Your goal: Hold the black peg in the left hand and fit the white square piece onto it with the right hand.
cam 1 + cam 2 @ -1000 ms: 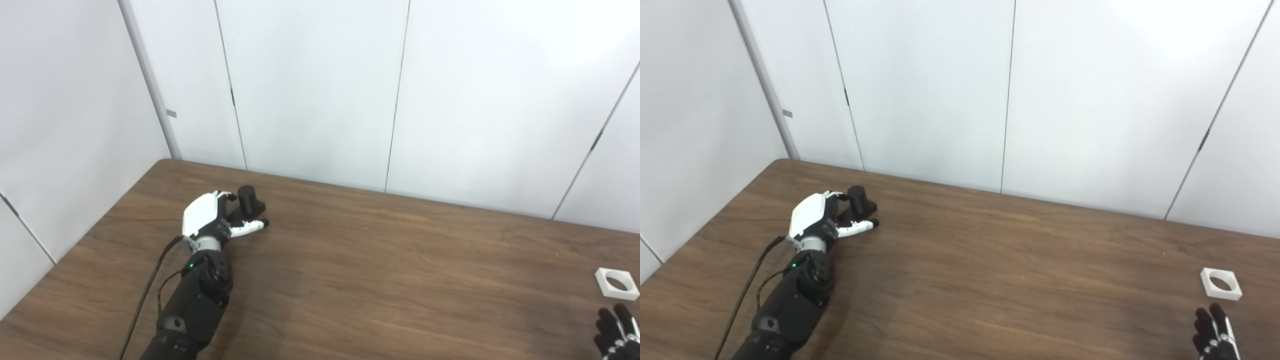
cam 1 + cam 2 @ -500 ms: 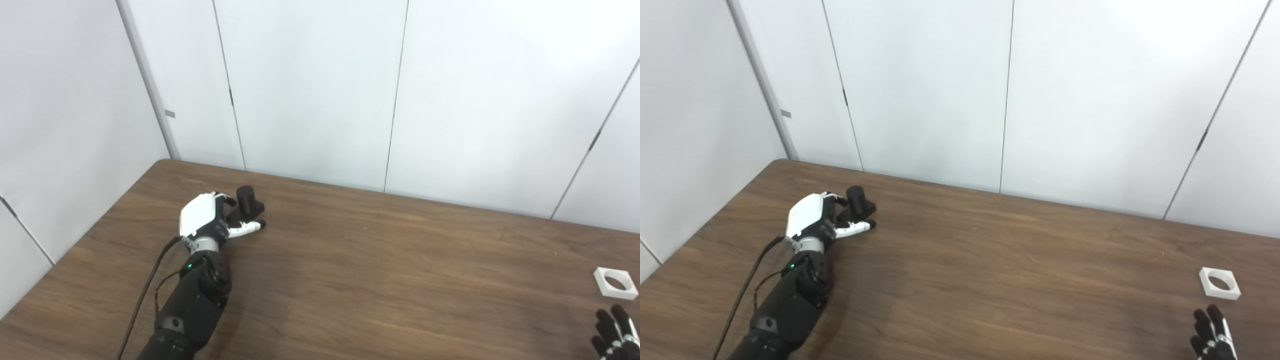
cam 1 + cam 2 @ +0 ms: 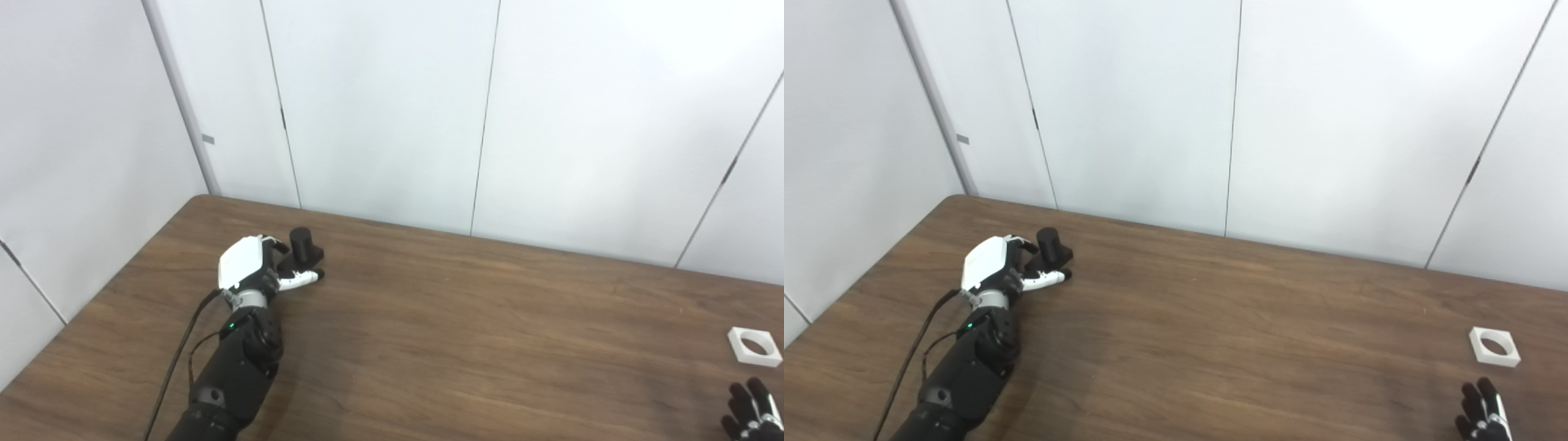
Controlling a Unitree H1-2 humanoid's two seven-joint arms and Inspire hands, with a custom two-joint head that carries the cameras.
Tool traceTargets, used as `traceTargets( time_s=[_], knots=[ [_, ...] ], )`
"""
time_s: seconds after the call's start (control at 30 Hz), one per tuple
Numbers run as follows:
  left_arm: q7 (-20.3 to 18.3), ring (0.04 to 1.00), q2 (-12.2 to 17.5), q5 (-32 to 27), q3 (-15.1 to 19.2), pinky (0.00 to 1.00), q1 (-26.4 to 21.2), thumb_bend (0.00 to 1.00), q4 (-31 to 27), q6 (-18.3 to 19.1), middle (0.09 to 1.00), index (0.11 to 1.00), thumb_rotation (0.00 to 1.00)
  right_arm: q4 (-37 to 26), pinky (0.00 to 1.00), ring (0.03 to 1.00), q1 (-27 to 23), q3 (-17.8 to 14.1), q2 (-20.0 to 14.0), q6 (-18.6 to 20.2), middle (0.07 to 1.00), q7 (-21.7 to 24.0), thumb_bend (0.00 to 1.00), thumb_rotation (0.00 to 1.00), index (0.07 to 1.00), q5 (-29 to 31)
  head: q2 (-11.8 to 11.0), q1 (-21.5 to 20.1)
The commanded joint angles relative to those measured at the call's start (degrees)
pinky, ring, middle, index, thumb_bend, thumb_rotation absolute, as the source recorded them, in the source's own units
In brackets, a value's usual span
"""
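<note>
Setting: robot test room or lab. Evidence: plain white wall panels point(image 3: 380, 110) with thin dark seams on two sides, meeting at a corner; one brown wood-grain table point(image 3: 465, 331); a black robot arm point(image 3: 961, 373) with trailing cable on it.

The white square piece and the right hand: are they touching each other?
Apart. In the right eye view, bare brown table shows between the white square piece and the fingertips of the right hand, which sits nearer the bottom edge.
</note>
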Motion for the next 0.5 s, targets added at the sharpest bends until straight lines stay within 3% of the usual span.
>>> traceTargets(
  time_s=[0.0, 0.2, 0.23, 0.27, 0.47],
  knots=[
    [1.33, 0.976, 1.91, -0.02, 0.15, 1.0, -2.19, 0.85, -0.44, -0.46, 0.897, 0.684, 0.35, -0.31, 1.0, 1.0, 1.8, 0.18, 0.78, -0.31, 0.976, -0.27, 0.55, 1.0, 1.0, 0.39, 0.09, -0.09],
    [2.04, 0.949, 2.02, -1.42, 0.46, 1.0, -2.46, 0.79, 0.57, -3.44, 0.864, 0.603, 0.23, -0.77, 1.0, 0.999, 1.99, 0.21, 0.97, -0.15, 0.964, -0.48, 0.54, 1.0, 1.0, 0.28, 0.24, -0.43],
    [2.75, 0.935, 1.89, -1.91, 0.74, 1.0, -2.54, 0.63, 0.91, -4.43, 0.85, 0.536, 0.14, -0.87, 1.0, 1.0, 2.0, 0.18, 1.02, -0.08, 0.966, -0.52, 0.54, 1.0, 1.0, 0.34, 0.28, -0.48],
    [3.34, 0.925, 1.8, -2.32, 0.9, 1.0, -2.6, 0.58, 1.19, -5.29, 0.839, 0.513, 0.1, -0.95, 1.0, 0.998, 2.01, 0.13, 1.08, -0.06, 0.965, -0.57, 0.54, 1.0, 0.996, 0.44, 0.25, -0.5],
    [4.11, 0.876, 1.76, -3.25, 0.28, 1.0, -2.93, 0.52, 2.24, -6.84, 0.798, 0.486, 0.05, -1.52, 1.0, 0.99, 2.04, 0.2, 0.99, 0.36, 0.958, -0.95, 0.54, 1.0, 0.99, -0.17, 0.31, -0.71]
  ],
)
